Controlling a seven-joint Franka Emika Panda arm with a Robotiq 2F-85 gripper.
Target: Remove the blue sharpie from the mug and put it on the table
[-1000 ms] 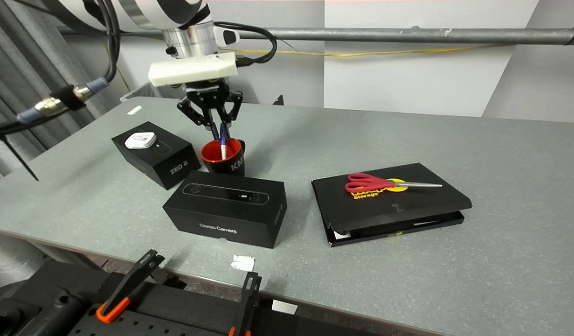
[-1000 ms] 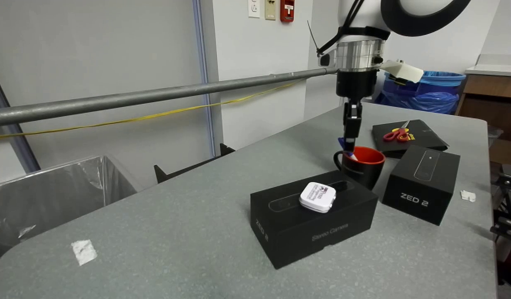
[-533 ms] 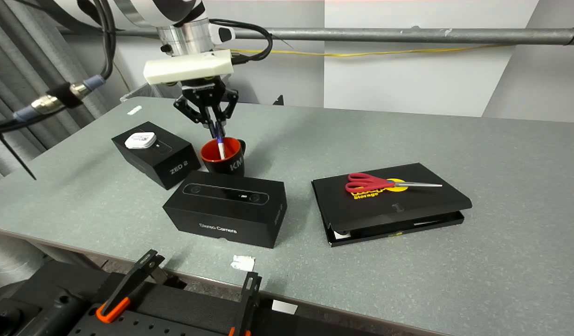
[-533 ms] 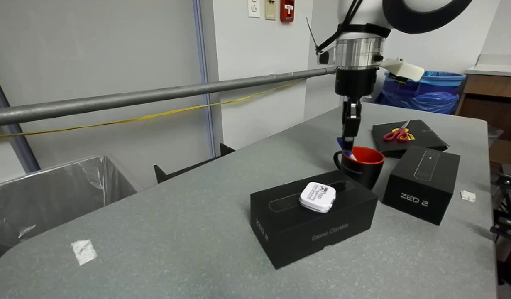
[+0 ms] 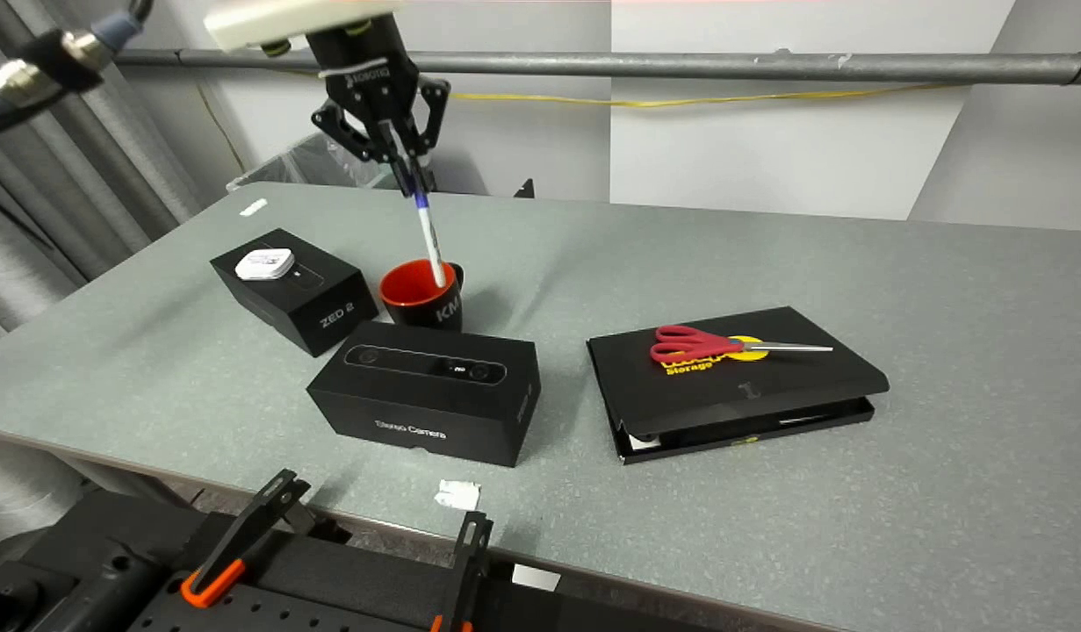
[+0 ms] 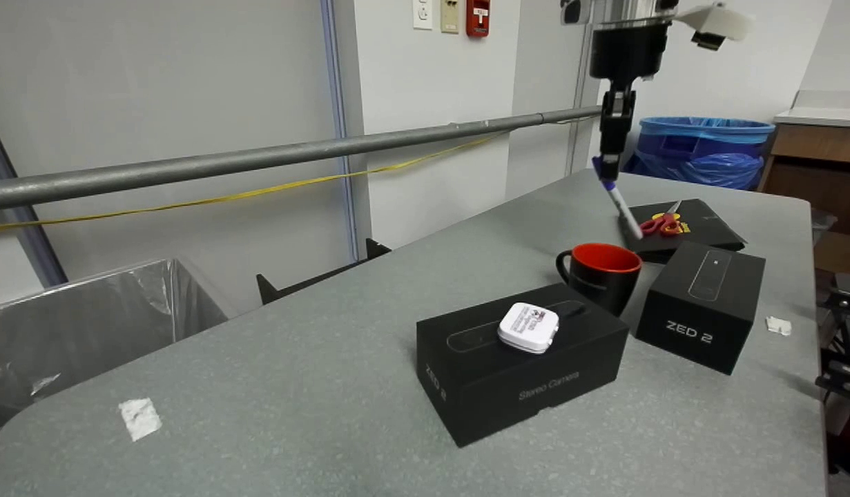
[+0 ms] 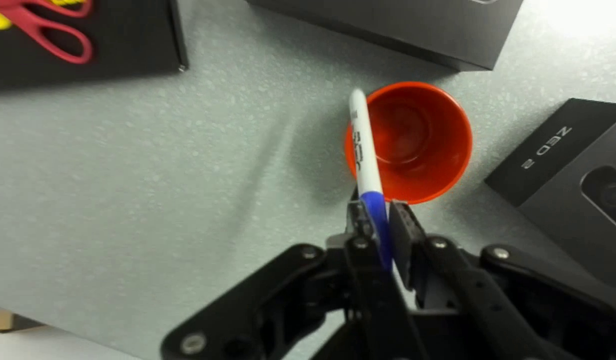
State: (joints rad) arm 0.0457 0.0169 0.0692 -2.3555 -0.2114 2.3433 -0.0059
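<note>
The blue sharpie, with a white barrel and blue cap, shows in an exterior view (image 5: 429, 235), in an exterior view (image 6: 625, 209) and in the wrist view (image 7: 365, 150). My gripper is shut on its blue cap; the gripper shows in both exterior views (image 5: 420, 186) (image 6: 610, 169) and in the wrist view (image 7: 378, 206). The sharpie hangs tilted, white end down, above the mug's rim and apart from it. The black mug with red inside stands upright in both exterior views (image 5: 421, 314) (image 6: 599, 288); its red inside (image 7: 428, 175) shows nothing in it. The grey table (image 5: 681, 263) lies below.
A ZED 2 box (image 6: 514, 386) with a small white case (image 6: 528, 328) on top stands beside the mug. Another ZED 2 box (image 5: 426, 395) stands close on another side. A black flat box (image 5: 742, 395) with red scissors (image 5: 681, 344) lies farther along the table.
My gripper has risen with the sharpie shut in it. The sharpie has come up out of the mug and its lower end is now above the rim. The mug and boxes have not moved.
</note>
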